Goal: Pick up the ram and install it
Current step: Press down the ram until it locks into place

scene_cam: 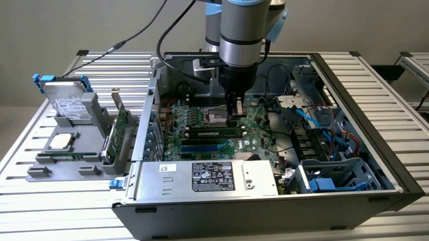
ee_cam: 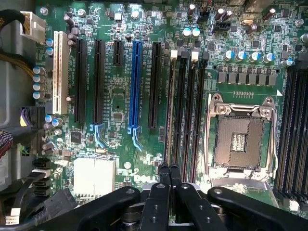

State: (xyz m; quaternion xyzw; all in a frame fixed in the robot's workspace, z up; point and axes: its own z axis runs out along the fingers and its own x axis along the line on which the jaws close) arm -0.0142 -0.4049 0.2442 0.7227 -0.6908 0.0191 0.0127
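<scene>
white dell logo on motherboard; power supply label print too small to read.

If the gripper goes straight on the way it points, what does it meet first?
Probably the end of the ram; the shut gripper hangs right over it. Depth is unclear.

1. Soft, even light falls over the slatted surface, with faint shadows.
2. The computer case is dimmer inside.
3. In the wrist view the motherboard is brightly lit and the black hand looks dark.
</scene>
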